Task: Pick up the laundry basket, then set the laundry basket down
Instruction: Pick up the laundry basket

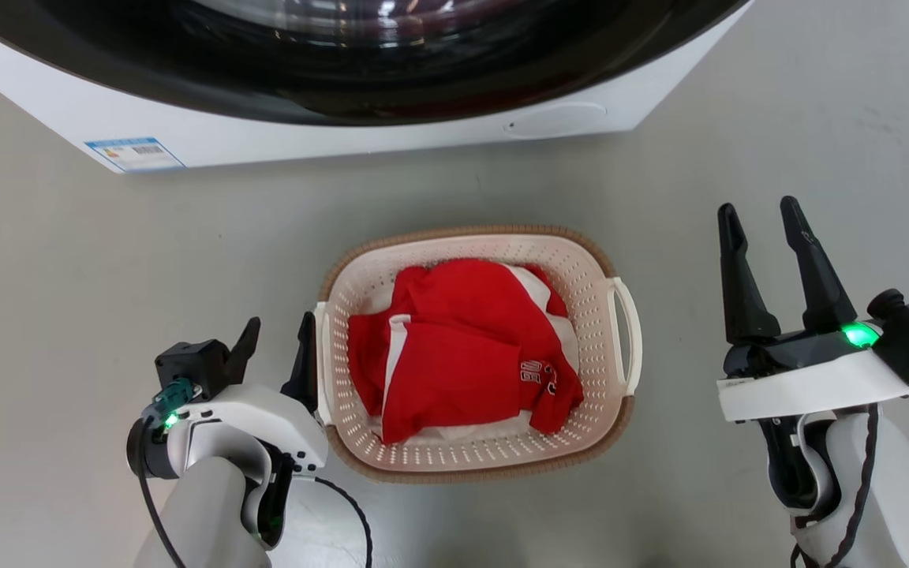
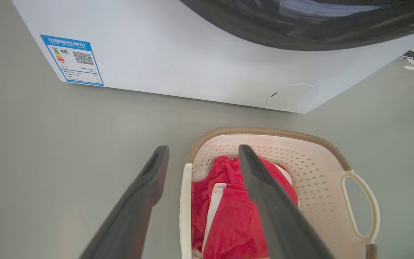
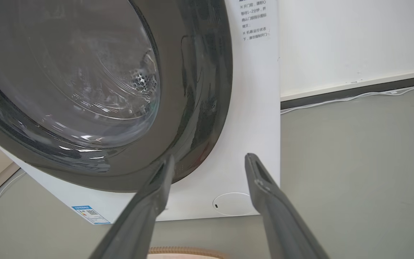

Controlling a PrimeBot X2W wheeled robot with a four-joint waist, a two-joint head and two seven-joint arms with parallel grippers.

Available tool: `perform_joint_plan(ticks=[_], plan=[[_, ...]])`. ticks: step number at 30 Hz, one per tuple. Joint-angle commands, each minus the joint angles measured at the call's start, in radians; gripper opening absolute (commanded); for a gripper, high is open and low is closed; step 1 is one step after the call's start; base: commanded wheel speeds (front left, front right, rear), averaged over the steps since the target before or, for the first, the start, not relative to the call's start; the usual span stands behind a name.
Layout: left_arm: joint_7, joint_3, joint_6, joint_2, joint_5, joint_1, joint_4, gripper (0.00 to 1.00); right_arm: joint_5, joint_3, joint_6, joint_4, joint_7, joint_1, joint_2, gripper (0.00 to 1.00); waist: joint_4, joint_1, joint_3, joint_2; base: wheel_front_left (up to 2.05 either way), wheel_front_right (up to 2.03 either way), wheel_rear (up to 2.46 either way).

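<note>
Because the head camera crops the washing machine [image 1: 344,138] at the top, I get its white lower front and part of the dark door ring. One laundry basket [image 1: 590,272] sits on the floor [image 1: 68,276] just in front of the machine, between my two arms. It has two white loop handles. The right handle [image 1: 628,331] is in plain sight, while the left handle [image 1: 323,363] is partly hidden behind a finger of my left gripper [image 1: 281,322]. That gripper is spread wide and grips nothing. In its wrist view the left handle lies in the gap between the two fingers, but I cannot tell whether either touches it. My right gripper [image 1: 758,207] is also spread and empty, well right of the basket. One red garment [image 1: 454,339] with white panels lies crumpled inside, its print too small to read. The floor is plain, smooth grey. The right wrist view shows a white wall [image 3: 354,43], dark skirting and one pale cable [image 3: 354,96].
</note>
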Motion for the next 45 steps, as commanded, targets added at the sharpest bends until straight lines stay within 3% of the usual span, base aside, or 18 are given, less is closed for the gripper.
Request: perform_joint_plan(ticks=[1, 8, 12, 19, 30, 31, 32, 33, 34, 35, 45], plan=[[-0.006, 0.017, -0.010, 0.012, -0.004, -0.028, 0.024, 1.00, 0.012, 0.027, 0.007, -0.027, -0.014, -0.011, -0.008, 1.00, -0.009, 0.0000, 0.032, 0.0000, 0.00, 0.00, 0.00], [-0.006, -0.039, -0.023, 0.012, -0.028, -0.140, 0.193, 1.00, 0.027, 0.032, 0.007, -0.052, -0.014, -0.036, -0.024, 1.00, -0.013, 0.0000, 0.116, 0.0000, 0.00, 0.00, 0.00], [-0.006, -0.055, 0.006, 0.012, -0.013, -0.203, 0.293, 1.00, 0.036, 0.036, 0.007, -0.065, -0.014, -0.057, -0.033, 1.00, -0.029, 0.0000, 0.170, 0.0000, 0.00, 0.00, 0.00], [-0.006, -0.061, 0.013, 0.012, -0.047, -0.272, 0.428, 1.00, 0.050, 0.050, 0.007, -0.084, -0.014, -0.072, -0.027, 1.00, -0.048, 0.0000, 0.230, 0.0000, 0.00, 0.00, 0.00], [-0.006, -0.059, 0.015, 0.012, -0.070, -0.346, 0.543, 1.00, 0.057, 0.078, 0.007, -0.086, -0.014, -0.097, -0.028, 1.00, -0.068, 0.0000, 0.295, 0.0000, 0.00, 0.00, 0.00], [-0.006, -0.058, 0.018, 0.012, -0.073, -0.349, 0.550, 0.84, 0.058, 0.081, 0.007, -0.087, -0.014, -0.098, -0.029, 1.00, -0.070, 0.0000, 0.296, 0.0000, 0.00, 0.00, 0.00], [-0.006, -0.058, 0.020, 0.012, -0.073, -0.352, 0.556, 0.58, 0.059, 0.083, 0.007, -0.087, -0.014, -0.099, -0.028, 1.00, -0.072, 0.0000, 0.297, 0.0000, 0.00, 0.00, 0.00], [-0.006, -0.057, 0.022, 0.012, -0.075, -0.354, 0.561, 0.40, 0.060, 0.085, 0.007, -0.087, -0.014, -0.100, -0.028, 1.00, -0.074, 0.0000, 0.298, 0.0000, 0.00, 0.00, 0.00], [-0.006, -0.057, 0.023, 0.012, -0.075, -0.357, 0.564, 0.13, 0.061, 0.085, 0.007, -0.087, -0.014, -0.101, -0.028, 1.00, -0.075, 0.0000, 0.298, 0.0000, 0.00, 0.00, 0.00], [-0.006, -0.055, 0.027, 0.012, -0.074, -0.358, 0.565, 0.00, 0.062, 0.085, 0.007, -0.086, -0.014, -0.101, -0.027, 1.00, -0.075, 0.0000, 0.297, 0.0000, 0.00, 0.00, 0.00], [-0.006, -0.041, 0.036, 0.017, -0.072, -0.360, 0.584, 0.00, 0.064, 0.099, 0.007, -0.074, -0.014, -0.105, -0.020, 1.00, -0.075, 0.0000, 0.273, 0.0000, 0.00, 0.00, 0.00]])
